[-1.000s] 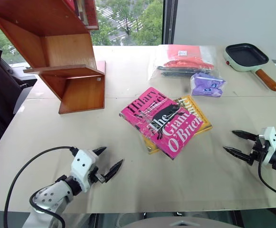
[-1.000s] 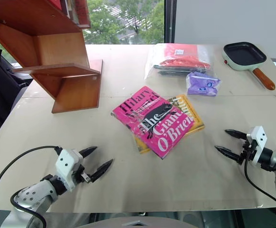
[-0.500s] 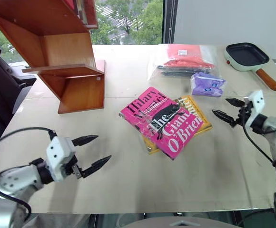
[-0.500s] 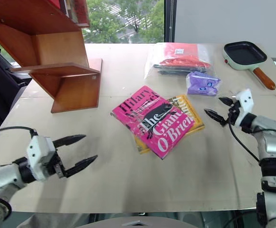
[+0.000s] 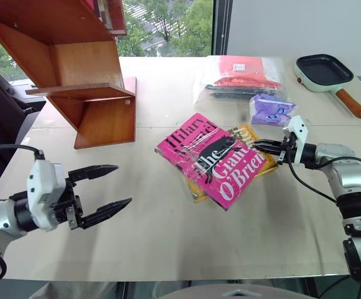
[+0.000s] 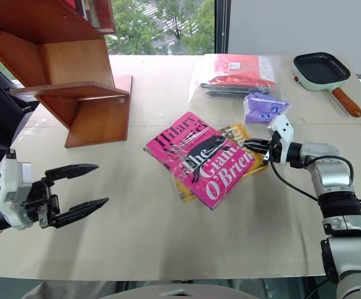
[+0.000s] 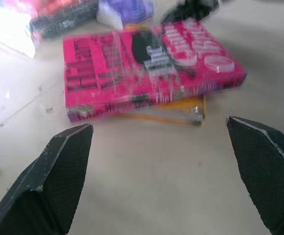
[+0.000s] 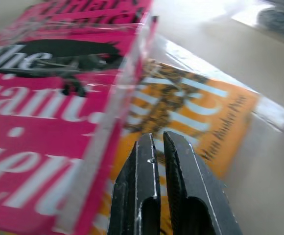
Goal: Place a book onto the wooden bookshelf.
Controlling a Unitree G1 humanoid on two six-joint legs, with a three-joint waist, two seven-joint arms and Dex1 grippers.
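The book (image 5: 213, 159) is bright pink in a glossy wrap and lies flat mid-table on top of a yellow-orange book (image 5: 256, 138). My right gripper (image 5: 259, 145) is shut, its tips just over the yellow-orange book's cover beside the pink book's right edge. In the right wrist view the closed fingertips (image 8: 156, 140) hold nothing, with the pink book (image 8: 44, 103) alongside them. My left gripper (image 5: 122, 185) hovers open above the near left of the table, pointing toward the book (image 7: 147, 68). The wooden bookshelf (image 5: 87, 68) stands at the far left, reddish-brown with slanted panels.
A clear bag of red items (image 5: 243, 78) and a purple packet (image 5: 271, 109) lie behind the books. A small black pan with a wooden handle (image 5: 325, 72) sits at the far right. Bare table (image 5: 168, 237) stretches between my left gripper and the books.
My right gripper swung left from the table's right edge to the books and shut. My left gripper rose off the table and stayed open.
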